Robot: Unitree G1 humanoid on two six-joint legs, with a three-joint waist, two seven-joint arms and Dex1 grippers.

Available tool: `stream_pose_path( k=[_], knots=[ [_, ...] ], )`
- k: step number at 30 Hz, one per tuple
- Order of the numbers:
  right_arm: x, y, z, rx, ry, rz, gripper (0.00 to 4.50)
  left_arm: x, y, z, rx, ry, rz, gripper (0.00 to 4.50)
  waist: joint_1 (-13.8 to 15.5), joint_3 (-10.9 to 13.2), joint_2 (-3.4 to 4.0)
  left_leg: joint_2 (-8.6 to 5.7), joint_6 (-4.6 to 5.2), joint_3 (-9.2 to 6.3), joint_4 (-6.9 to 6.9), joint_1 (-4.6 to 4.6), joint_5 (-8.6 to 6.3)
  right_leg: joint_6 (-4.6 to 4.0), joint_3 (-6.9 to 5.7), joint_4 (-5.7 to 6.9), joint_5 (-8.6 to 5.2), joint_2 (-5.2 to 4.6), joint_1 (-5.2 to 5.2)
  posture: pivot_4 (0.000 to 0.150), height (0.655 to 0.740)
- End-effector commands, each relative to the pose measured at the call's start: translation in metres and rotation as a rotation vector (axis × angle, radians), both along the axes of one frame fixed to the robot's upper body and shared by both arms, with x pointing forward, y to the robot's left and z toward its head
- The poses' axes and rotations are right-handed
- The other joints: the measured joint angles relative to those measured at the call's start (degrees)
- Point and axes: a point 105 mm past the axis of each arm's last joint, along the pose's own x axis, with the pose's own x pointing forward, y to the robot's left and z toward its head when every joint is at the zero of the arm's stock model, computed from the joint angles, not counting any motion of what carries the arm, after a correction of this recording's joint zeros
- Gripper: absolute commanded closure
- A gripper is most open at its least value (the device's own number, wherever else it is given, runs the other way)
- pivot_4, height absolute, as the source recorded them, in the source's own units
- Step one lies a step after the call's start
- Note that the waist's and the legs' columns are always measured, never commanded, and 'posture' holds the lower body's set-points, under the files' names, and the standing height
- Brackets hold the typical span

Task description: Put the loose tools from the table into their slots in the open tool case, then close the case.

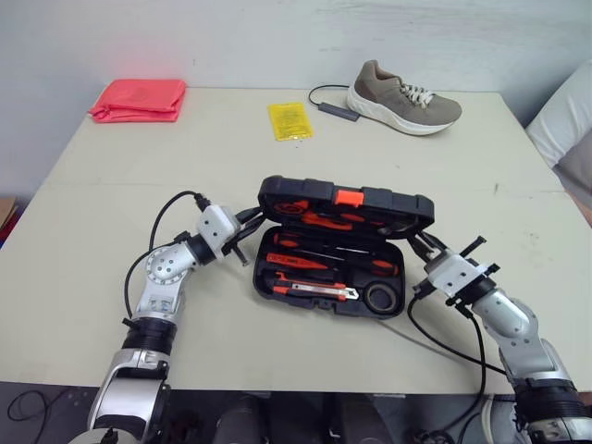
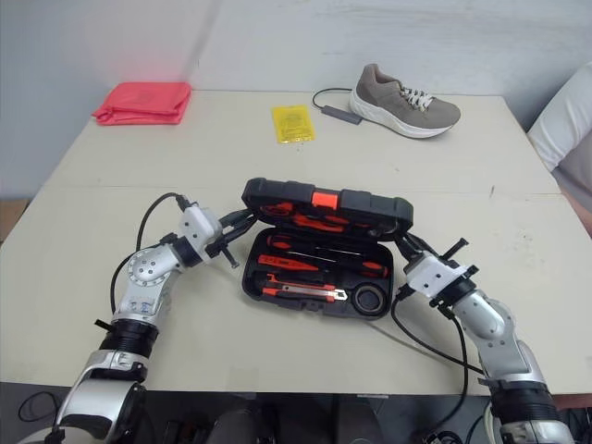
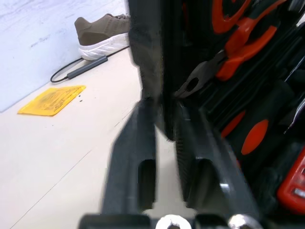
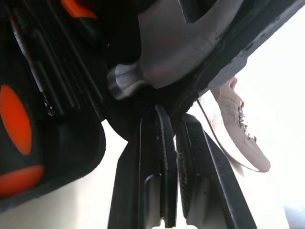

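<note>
Nearest, at the front of the bench (image 1: 92,185), the two arms reach in toward the tool case (image 1: 263,283) from either side. The left gripper (image 1: 254,219) is at the left end of the case's lid (image 1: 305,192). In the left wrist view its jaws stand one on each side of the lid's edge, closed onto it. The right gripper (image 1: 421,246) is at the lid's right end. In the right wrist view its jaws sit close together with the lid's rim pinched between them.

The tool case lies in the middle of the bench, between the two grippers, with its base flat on the surface. The lid is half raised and tilts forward over the back of the base, with its orange latch (image 1: 349,196) on the upper face.

In the base, orange-and-black screwdrivers (image 1: 296,261) lie in their slots, with a utility knife (image 1: 314,291) along the front. A roll of tape sits in the front right corner. Orange-handled pliers (image 3: 238,43) are seated in the lid near the left gripper. A grey hammer head (image 4: 162,62) is seated in the lid just above the right gripper.

Well behind the case, a grey sneaker (image 1: 402,97) stands at the far edge, with a black cable (image 1: 338,111) just beside it. A yellow packet (image 1: 289,120) lies near the cable. A folded pink cloth (image 1: 139,99) rests at the far left corner.
</note>
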Motion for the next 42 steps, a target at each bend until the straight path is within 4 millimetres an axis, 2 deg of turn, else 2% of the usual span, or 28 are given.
stream_pose_path(
  k=[1,2,3,5,8,12,15,20,21,27,31,37,42],
  knots=[
    [-0.011,-0.028,0.007,-0.041,-0.043,-0.091,2.22,-0.002,0.045,0.01,-0.04,-0.002,0.133,2.06,0.0,0.0,0.0,0.01,0.0,0.0,-0.02,0.0,0.0,0.0,0.01,-0.01,0.0,0.0,-0.01,0.15,0.74],
    [-0.015,-0.035,0.009,-0.049,-0.052,-0.113,1.59,-0.004,0.056,0.005,-0.039,0.042,0.155,1.54,-0.01,0.0,0.0,0.01,0.0,0.01,-0.04,0.01,0.0,-0.01,0.02,-0.01,0.0,-0.01,-0.01,0.15,0.74],
    [-0.022,-0.043,0.01,-0.053,-0.045,-0.137,1.18,-0.006,0.07,-0.001,-0.031,0.105,0.173,1.53,-0.01,0.0,0.0,0.02,0.0,0.02,-0.06,0.01,0.0,-0.01,0.05,0.0,-0.01,-0.02,-0.02,0.15,0.74],
    [-0.038,-0.058,0.01,-0.052,0.0,-0.166,1.18,-0.013,0.095,-0.006,-0.036,0.195,0.211,1.53,-0.02,0.0,0.0,0.01,0.0,0.05,-0.09,0.08,0.0,-0.01,0.08,0.0,-0.01,-0.02,0.0,0.15,0.74],
    [-0.058,-0.065,0.008,-0.018,0.087,-0.157,1.18,-0.013,0.105,0.004,-0.046,0.223,0.213,1.53,0.27,0.02,-0.1,-0.01,-0.01,0.04,-0.27,0.11,0.01,-0.02,0.08,-0.09,-0.02,-0.01,0.02,0.15,0.74],
    [-0.073,-0.051,0.003,0.103,0.269,-0.076,1.18,-0.003,0.083,0.02,-0.07,0.232,0.138,1.53,0.56,-0.01,-0.15,-0.06,0.01,-0.01,-0.23,0.23,0.03,0.01,0.07,-0.1,0.0,-0.04,0.21,0.15,0.74],
    [-0.083,-0.031,0.0,0.194,0.43,0.014,1.91,0.005,0.058,0.026,-0.077,0.263,0.055,2.26,0.88,-0.01,-0.14,-0.07,0.01,-0.05,-0.25,0.24,0.03,0.01,0.06,-0.1,0.0,-0.01,0.24,0.15,0.74],
    [-0.104,0.008,-0.018,0.232,0.686,0.154,4.26,0.023,0.012,0.026,-0.026,0.312,-0.051,4.41,1.51,0.0,-0.18,-0.05,0.01,-0.06,-0.13,0.21,0.02,0.0,0.02,-0.1,0.0,0.09,0.23,0.15,0.74],
    [-0.105,0.013,-0.021,0.237,0.713,0.168,4.47,0.028,0.004,0.026,-0.014,0.317,-0.068,4.5,1.55,-0.01,-0.18,-0.05,0.02,-0.08,-0.03,0.16,0.02,0.0,-0.01,-0.09,0.0,0.1,0.23,0.15,0.74],
    [-0.106,0.031,-0.038,0.2,0.848,0.223,4.47,0.057,-0.039,0.025,0.037,0.391,-0.108,4.5,1.77,0.0,-0.22,-0.21,0.11,-0.14,0.27,0.02,-0.1,0.01,-0.11,-0.08,0.0,0.12,0.24,0.15,0.74],
    [-0.101,0.032,-0.049,0.154,0.897,0.228,4.47,0.068,-0.053,0.019,0.072,0.449,-0.117,4.5,1.65,0.04,-0.3,-0.25,0.12,-0.14,0.31,-0.02,-0.13,0.01,-0.19,-0.11,0.0,0.15,0.24,0.15,0.74],
    [-0.083,0.029,-0.05,0.133,0.867,0.215,4.47,0.065,-0.067,0.008,0.151,0.47,-0.172,4.5,1.42,0.07,-0.35,-0.19,0.1,-0.14,0.34,0.0,-0.13,0.0,-0.19,-0.08,0.0,0.19,0.23,0.15,0.74],
    [-0.071,0.021,-0.051,0.097,0.85,0.195,4.47,0.056,-0.066,-0.002,0.183,0.493,-0.234,4.5,1.41,-0.01,-0.56,-0.17,0.1,-0.14,0.39,0.03,-0.13,0.0,-0.19,-0.04,0.0,0.16,0.27,0.15,0.74]
  ],
)
